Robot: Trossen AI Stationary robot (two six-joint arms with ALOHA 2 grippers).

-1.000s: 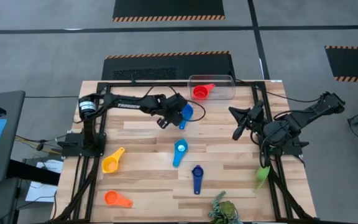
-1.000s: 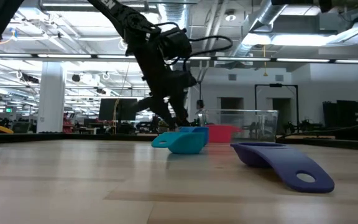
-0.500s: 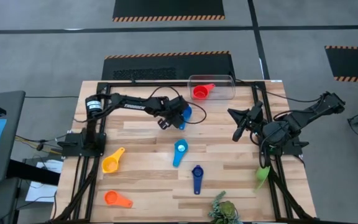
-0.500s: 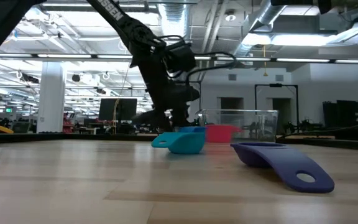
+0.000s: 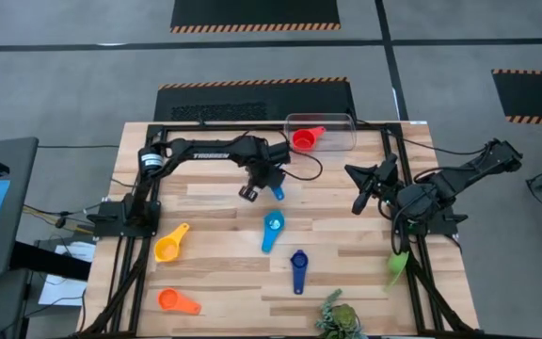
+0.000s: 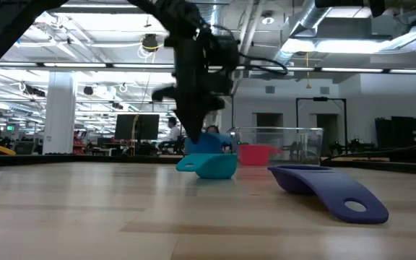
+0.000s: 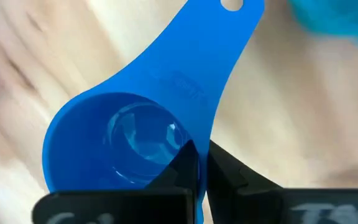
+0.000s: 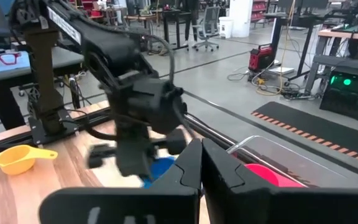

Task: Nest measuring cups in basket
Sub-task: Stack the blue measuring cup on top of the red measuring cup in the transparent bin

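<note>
My left gripper [image 5: 255,185] points down at the table's far middle, shut on a blue measuring cup [image 7: 123,143]; its handle [image 5: 278,193] sticks out toward the near right. A red cup [image 5: 304,139] lies in the clear basket [image 5: 339,127] at the far edge. Light blue [image 5: 271,226], dark blue [image 5: 298,268], yellow [image 5: 169,245], orange [image 5: 177,301] and green [image 5: 398,266] cups lie on the table. My right gripper [image 5: 358,193] waits shut above the table's right side. My left gripper holds the blue cup by its bowl's rim [image 7: 194,146], beside where the handle starts. One finger [image 7: 182,171] is inside the bowl and the other [image 7: 225,177] outside. The fingers come from above, pointing down. In the low view the cup [image 6: 211,141] seems raised slightly off the table.
A green leafy plant [image 5: 337,315] sits at the near edge, right of the middle. The light blue cup lies just nearward of the held cup. Bare wood lies between the yellow cup and the middle cups.
My left gripper has tipped to point straight down, rolled about its own line and shut on the blue cup's rim. It has then risen a little, shifting toward the near edge, and the cup has turned with it so that its handle points near-right.
</note>
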